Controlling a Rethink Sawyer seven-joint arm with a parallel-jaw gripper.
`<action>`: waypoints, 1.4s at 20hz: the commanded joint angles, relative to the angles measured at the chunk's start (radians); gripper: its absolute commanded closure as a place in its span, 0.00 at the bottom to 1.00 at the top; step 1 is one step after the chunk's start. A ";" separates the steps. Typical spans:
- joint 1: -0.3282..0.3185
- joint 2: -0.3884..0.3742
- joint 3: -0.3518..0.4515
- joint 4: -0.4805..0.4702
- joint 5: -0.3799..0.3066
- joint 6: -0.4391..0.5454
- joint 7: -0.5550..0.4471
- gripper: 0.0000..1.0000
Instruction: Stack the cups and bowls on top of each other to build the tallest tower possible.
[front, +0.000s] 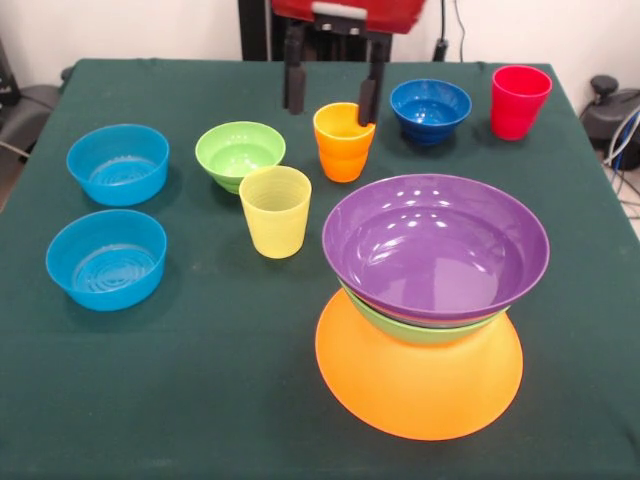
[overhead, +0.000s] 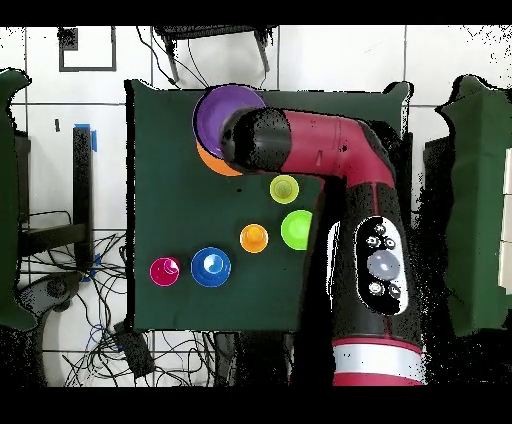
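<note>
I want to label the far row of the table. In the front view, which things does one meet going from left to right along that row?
Small green bowl → orange cup, with the open gripper and its jaws in front of it → dark blue bowl → red cup.

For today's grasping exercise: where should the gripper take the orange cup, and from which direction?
Probably by the rim, from straight above. The orange cup stands upright, mouth open, and the open gripper hangs in front of it and higher up, not yet at its rim. One finger inside and one outside would pinch the wall.

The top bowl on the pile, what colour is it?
Purple. The top bowl shows best in the front view.
</note>
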 joint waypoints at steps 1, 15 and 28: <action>-0.056 0.030 0.142 0.210 -0.139 -0.017 -0.339 0.00; -0.068 -0.021 0.141 0.425 -0.226 -0.147 -0.112 0.00; 0.001 0.070 0.082 0.391 -0.275 -0.278 0.026 0.00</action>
